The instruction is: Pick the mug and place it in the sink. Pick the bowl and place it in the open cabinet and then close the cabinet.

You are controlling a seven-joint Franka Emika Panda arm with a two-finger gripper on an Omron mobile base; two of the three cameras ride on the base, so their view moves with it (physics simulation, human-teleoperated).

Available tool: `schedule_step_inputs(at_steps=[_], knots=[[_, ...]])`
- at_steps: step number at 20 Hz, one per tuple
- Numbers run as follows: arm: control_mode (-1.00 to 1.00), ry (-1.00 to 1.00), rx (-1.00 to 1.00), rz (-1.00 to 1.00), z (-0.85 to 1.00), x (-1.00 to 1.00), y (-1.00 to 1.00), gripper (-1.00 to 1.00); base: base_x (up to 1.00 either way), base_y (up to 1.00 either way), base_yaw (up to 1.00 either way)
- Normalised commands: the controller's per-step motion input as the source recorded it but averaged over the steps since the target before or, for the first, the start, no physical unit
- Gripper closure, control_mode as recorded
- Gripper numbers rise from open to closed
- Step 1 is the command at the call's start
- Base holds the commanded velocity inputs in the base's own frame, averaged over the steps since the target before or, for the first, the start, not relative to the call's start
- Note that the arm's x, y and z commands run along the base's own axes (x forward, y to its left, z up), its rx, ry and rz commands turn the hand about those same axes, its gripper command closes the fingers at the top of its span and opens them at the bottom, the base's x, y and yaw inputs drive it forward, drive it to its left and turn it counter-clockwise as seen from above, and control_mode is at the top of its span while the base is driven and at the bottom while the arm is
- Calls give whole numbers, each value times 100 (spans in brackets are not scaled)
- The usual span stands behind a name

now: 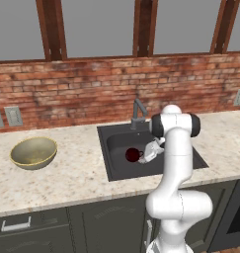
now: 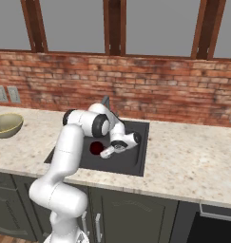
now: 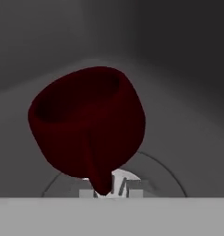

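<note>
Mug [image 3: 88,122] is seen directly ahead of the tool [image 1: 142,156], inside the sink [image 1: 116,168], handle toward the tool tips. Tool grip state cannot be told. Bowl [image 1: 33,152] is left on the tabletop [image 1: 67,178], far off.

A red brick wall [image 1: 92,94] is seen behind a speckled beige counter [image 1: 67,173]. Windows with dark wooden frames [image 1: 143,27] are set above; dark cabinets [image 1: 106,222] are fitted below.
</note>
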Motion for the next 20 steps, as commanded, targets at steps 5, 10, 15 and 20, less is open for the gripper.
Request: schedule_step_inputs(at_steps=[5, 10, 15, 20], knots=[[-100, -8, 0, 0, 15, -5, 3, -100, 0, 0, 0], [-100, 0, 1, -1, 30, -21, -8, -100, 0, 0, 0], [-100, 0, 0, 0, 75, -11, -3, -100, 0, 0, 0], [-100, 3, 1, -1, 78, -20, -6, -100, 0, 0, 0]])
